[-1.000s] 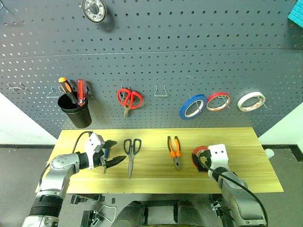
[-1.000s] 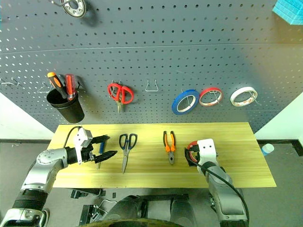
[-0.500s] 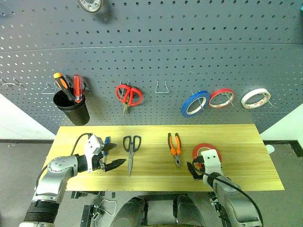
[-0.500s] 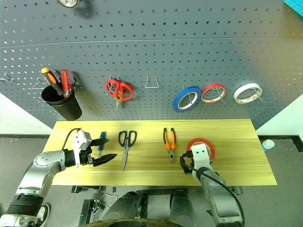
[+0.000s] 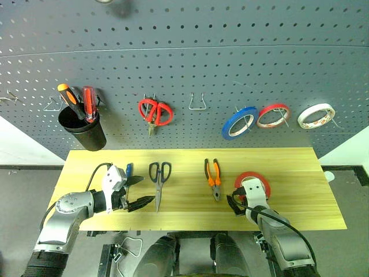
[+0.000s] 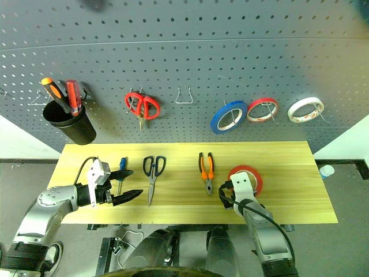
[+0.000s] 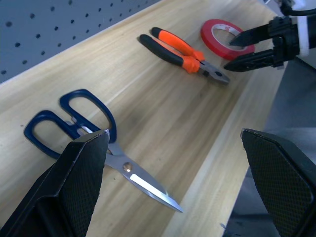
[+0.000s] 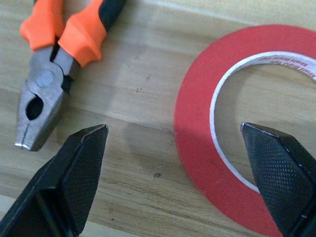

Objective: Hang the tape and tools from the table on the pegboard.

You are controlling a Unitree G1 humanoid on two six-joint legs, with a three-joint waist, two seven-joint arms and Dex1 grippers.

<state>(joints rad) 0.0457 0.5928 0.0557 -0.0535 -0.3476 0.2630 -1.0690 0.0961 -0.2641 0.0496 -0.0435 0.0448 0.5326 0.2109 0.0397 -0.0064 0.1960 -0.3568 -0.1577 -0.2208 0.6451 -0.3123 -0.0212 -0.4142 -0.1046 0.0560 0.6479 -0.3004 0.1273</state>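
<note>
Pegboard [image 5: 190, 52] hooks wait above the table [image 5: 288, 164]. My right claw [image 5: 236, 203] has dropped to the tape [image 5: 259, 178] lying flat there, jaws wide, empty, ready to grab. Left claw [image 5: 136, 192], open, empty, hovers between screwdriver [image 5: 129, 171] and scissors [image 5: 158, 182].

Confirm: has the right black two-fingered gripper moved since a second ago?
Yes. The right gripper has moved down to the wooden table, uncovering the thin red-orange tape ring it mostly hid.

The tape [image 8: 197, 148] bears small red print inside its core, too blurred to read.
</note>
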